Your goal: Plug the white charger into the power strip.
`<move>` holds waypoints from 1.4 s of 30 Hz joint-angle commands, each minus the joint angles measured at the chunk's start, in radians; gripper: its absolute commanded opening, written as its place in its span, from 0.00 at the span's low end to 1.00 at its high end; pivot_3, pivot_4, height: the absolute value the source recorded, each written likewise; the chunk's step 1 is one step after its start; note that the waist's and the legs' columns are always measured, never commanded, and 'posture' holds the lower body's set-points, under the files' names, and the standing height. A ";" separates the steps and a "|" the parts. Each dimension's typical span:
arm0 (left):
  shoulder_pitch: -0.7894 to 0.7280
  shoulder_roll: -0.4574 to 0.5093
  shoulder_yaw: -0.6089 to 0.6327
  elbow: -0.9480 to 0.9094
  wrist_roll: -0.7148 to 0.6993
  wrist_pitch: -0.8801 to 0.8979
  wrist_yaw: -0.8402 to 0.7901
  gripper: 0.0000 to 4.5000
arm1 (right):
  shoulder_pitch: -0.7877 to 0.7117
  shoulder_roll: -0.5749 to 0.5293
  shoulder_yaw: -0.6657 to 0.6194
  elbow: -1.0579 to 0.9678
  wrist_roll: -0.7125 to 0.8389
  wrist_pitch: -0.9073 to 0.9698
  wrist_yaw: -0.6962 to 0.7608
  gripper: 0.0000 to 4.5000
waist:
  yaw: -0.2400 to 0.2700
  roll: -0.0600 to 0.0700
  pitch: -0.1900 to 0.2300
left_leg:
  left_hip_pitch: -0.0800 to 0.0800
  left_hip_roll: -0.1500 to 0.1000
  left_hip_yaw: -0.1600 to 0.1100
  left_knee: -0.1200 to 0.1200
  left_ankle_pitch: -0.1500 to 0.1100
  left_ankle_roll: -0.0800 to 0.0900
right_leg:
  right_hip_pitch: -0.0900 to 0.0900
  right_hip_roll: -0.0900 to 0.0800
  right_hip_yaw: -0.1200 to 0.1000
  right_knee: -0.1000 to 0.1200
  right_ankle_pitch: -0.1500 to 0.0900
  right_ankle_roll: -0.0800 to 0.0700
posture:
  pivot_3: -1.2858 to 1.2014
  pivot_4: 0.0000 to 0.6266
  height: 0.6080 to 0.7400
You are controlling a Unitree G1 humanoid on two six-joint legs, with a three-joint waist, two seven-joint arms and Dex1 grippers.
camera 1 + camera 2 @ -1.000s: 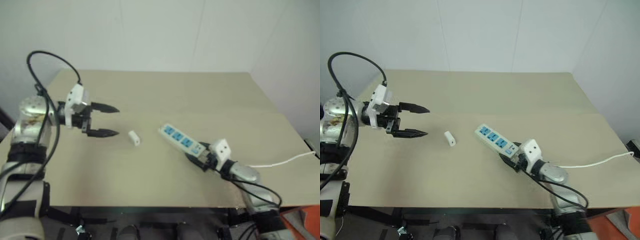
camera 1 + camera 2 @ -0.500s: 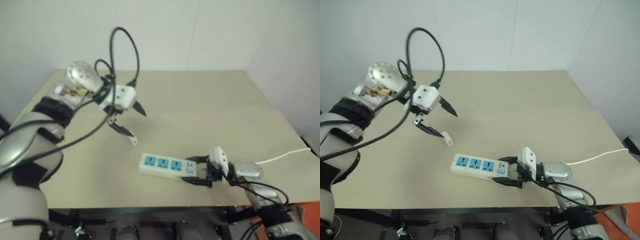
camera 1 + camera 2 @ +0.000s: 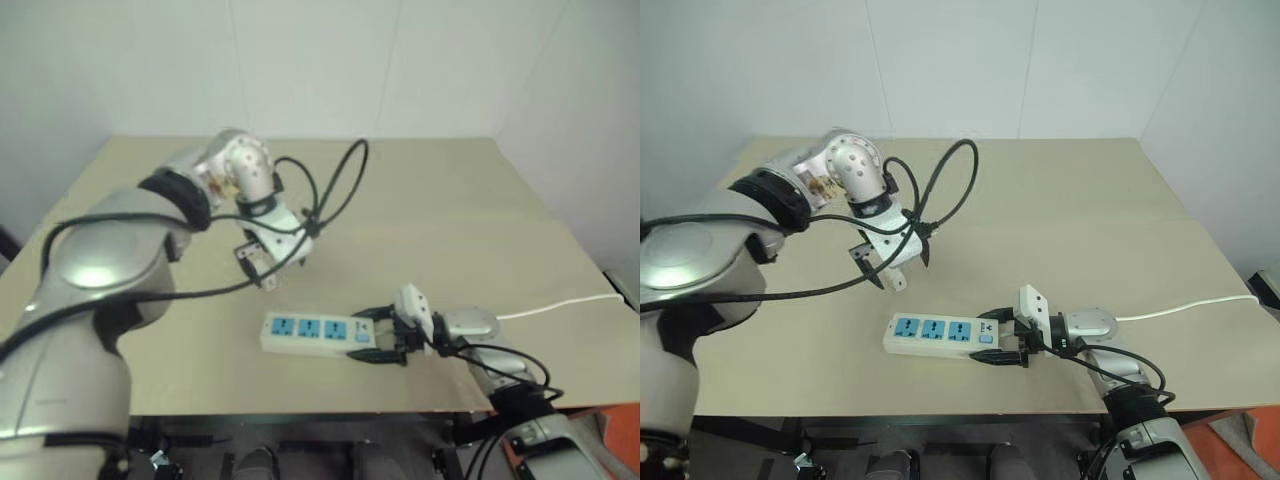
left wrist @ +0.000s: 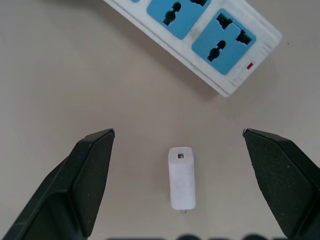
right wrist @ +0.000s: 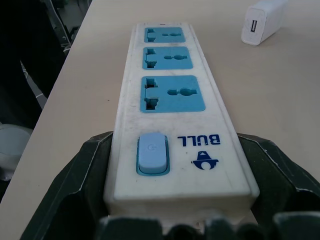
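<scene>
Now small white charger (image 4: 181, 178) lies flat just behind power strip; my left gripper (image 4: 177, 145) spread above it; my right gripper (image 5: 175, 165) pinches power strip (image 5: 170, 105), three blue sockets.

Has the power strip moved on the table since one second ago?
Yes. The power strip, clamped at its switch end by the right gripper, has swung from a diagonal to lie along the table's near edge, and now sits nearer that edge.

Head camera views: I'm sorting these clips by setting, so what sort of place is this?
Probably an indoor lab or test room: a plain beige table against bare white walls, holding just a power strip and a white charger, with no household clutter.
</scene>
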 commanded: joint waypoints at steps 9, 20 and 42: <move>0.007 -0.090 0.150 0.165 0.260 -0.129 -0.003 1.00 | 0.048 0.001 0.030 -0.033 -0.053 0.006 -0.036 0.76 | 0.000 0.000 0.000 | 0.001 0.000 0.000 0.000 0.000 0.000 | 0.001 0.000 0.000 0.000 0.000 0.000 | 0.52 0.24 1.00; 0.094 -0.133 0.386 0.218 0.575 -0.119 -0.003 1.00 | 0.070 -0.001 0.026 -0.040 -0.079 -0.005 -0.095 0.76 | 0.001 0.000 0.000 | 0.003 0.000 0.000 0.000 0.000 0.000 | 0.003 0.000 0.000 0.001 0.000 0.000 | 0.52 0.24 1.00; 0.175 -0.177 0.570 0.245 1.031 -0.036 0.341 1.00 | 0.127 -0.023 0.031 -0.104 -0.077 0.015 -0.137 0.76 | 0.002 -0.001 0.000 | 0.005 -0.001 -0.001 0.000 0.000 0.000 | 0.005 0.000 0.000 0.001 0.000 0.000 | 0.52 0.24 1.00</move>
